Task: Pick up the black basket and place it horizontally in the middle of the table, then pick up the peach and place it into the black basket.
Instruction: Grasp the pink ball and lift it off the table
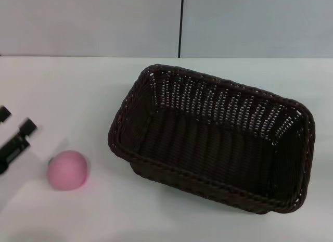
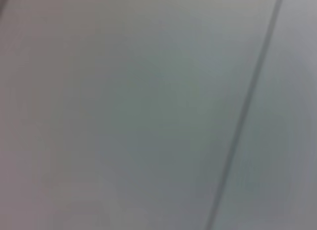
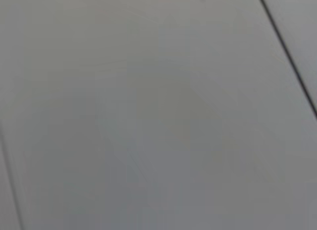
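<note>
The black basket stands upright and empty on the white table, right of the middle, its long side slanting a little from far left to near right. The pink peach lies on the table at the near left, apart from the basket. My left gripper is at the left edge of the head view, just left of and slightly beyond the peach, with its two black fingers apart and nothing between them. My right gripper is out of view. Both wrist views show only a blurred grey surface with a dark line.
A grey wall with a dark vertical seam rises behind the table's far edge. Bare white tabletop lies left of the basket and along the near edge.
</note>
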Tool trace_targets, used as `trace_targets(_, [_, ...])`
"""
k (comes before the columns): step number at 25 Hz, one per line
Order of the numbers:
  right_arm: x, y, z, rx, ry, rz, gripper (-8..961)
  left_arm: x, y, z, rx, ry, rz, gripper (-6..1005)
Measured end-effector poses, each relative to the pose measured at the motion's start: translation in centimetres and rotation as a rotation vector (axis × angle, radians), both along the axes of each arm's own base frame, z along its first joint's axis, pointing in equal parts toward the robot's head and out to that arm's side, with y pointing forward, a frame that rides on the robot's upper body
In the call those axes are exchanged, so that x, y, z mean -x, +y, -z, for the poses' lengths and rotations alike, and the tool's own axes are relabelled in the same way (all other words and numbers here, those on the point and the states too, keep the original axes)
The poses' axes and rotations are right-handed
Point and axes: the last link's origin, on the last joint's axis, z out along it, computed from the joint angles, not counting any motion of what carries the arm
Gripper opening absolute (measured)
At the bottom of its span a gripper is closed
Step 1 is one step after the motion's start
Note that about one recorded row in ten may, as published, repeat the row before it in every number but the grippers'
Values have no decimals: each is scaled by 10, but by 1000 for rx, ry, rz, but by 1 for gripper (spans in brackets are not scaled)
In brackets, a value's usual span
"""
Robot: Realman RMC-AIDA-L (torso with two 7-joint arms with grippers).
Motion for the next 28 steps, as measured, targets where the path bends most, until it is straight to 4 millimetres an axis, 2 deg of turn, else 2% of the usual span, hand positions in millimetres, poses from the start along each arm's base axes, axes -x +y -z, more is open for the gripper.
trace_targets(1, [-2, 1, 0, -8, 6, 17, 493, 4, -12, 9, 78, 59, 2, 721])
trace_targets(4, [-4, 3, 2, -18, 19, 44, 544, 4, -12, 9, 78, 59, 2, 790])
trace_targets(5, [-6, 6, 3, -18, 28, 64, 561, 8, -21, 15, 113, 89, -10, 813])
trace_targets(8, [-6, 11, 6, -12, 33, 80, 611, 8, -21, 15, 113, 89, -10, 794])
trace_targets(10, [-4, 15, 6, -11, 33, 80, 611, 14, -35, 32, 216, 132, -26, 781])
trace_targets(16, [0, 21, 10, -3, 47, 75, 611, 13, -36, 43, 259, 150, -25, 742])
trace_targets(24, [-2, 22, 12, 1, 56, 90, 611, 17, -25, 52, 282, 179, -65, 691])
trace_targets(28, [-3, 20, 15, 7, 64, 99, 611, 18, -21, 53, 284, 190, -75, 497])
